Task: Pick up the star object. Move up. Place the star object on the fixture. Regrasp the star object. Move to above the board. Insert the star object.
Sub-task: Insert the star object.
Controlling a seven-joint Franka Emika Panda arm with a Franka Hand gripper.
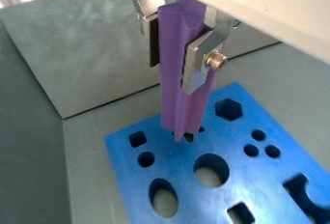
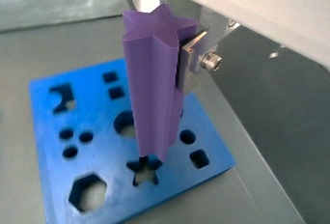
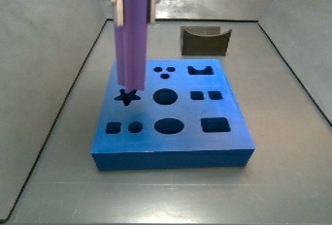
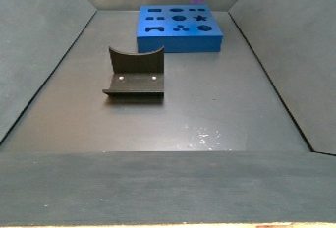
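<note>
The star object (image 2: 152, 88) is held upright by the claw (image 1: 178, 40), clamped near its upper end between the silver fingers (image 1: 198, 62) — a grip that leaves the lower length free to enter the board (image 3: 176, 112). Its lower tip is seen at the star-shaped hole (image 3: 127, 97), apparently still above it. The fixture (image 4: 133, 75) stands empty, well apart — insertion is judged not yet begun.
</note>
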